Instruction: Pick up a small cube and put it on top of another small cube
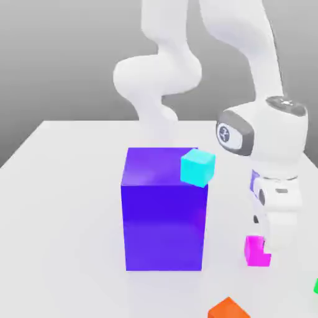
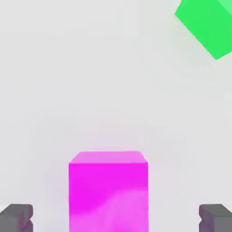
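Note:
The small cube (image 1: pixel 253 249) is bright magenta-pink and rests on the white table at the exterior view's right. My gripper (image 1: pixel 264 251) has come down over it from above. In the hand view the same small cube (image 2: pixel 108 190) stands between my two dark fingertips (image 2: pixel 17 216), with a clear gap on each side. The gripper (image 2: pixel 116 219) is open and holds nothing. A small cyan cube (image 1: pixel 198 167) sits at the top right corner of the big blue-purple block (image 1: pixel 163 211).
The big block stands mid-table, to the exterior view's left of my gripper. An orange cube (image 1: pixel 227 308) lies near the front edge. A green cube (image 1: pixel 315 286) lies at the far right, also in the hand view as the green cube (image 2: pixel 206 25).

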Tool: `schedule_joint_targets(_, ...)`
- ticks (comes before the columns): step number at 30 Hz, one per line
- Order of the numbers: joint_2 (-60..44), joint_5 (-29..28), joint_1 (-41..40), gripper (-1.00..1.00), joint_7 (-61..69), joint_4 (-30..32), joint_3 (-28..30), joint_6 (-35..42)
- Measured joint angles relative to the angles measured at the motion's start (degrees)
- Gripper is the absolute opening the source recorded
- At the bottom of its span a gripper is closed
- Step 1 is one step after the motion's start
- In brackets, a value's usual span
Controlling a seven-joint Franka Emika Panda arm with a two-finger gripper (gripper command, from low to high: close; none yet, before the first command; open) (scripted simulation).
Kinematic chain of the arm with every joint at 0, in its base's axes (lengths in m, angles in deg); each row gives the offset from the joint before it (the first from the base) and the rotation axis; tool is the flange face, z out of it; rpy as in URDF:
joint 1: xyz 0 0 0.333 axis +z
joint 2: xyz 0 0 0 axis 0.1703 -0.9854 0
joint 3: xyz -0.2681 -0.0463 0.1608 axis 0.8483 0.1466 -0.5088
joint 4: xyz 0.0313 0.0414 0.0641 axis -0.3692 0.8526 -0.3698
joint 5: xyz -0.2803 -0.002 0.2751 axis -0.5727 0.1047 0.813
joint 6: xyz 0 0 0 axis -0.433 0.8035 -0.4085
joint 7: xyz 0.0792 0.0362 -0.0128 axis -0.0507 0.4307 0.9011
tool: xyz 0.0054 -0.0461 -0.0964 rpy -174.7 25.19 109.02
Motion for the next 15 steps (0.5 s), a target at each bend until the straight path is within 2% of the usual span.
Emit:
schedule_joint_targets(1,-2.1,-0.4,0.4,0.00,-0.3,-0.4,0.5,-1.7)
schedule_joint_targets(2,-3.4,-0.5,0.7,-1.00,-0.4,-0.6,0.8,-2.8)
schedule_joint_targets(9,-3.4,-0.7,0.7,-1.00,-0.5,-0.6,0.8,-2.7)
schedule_joint_targets(15,7.5,2.0,-0.6,-1.00,1.5,1.4,-1.1,6.2)
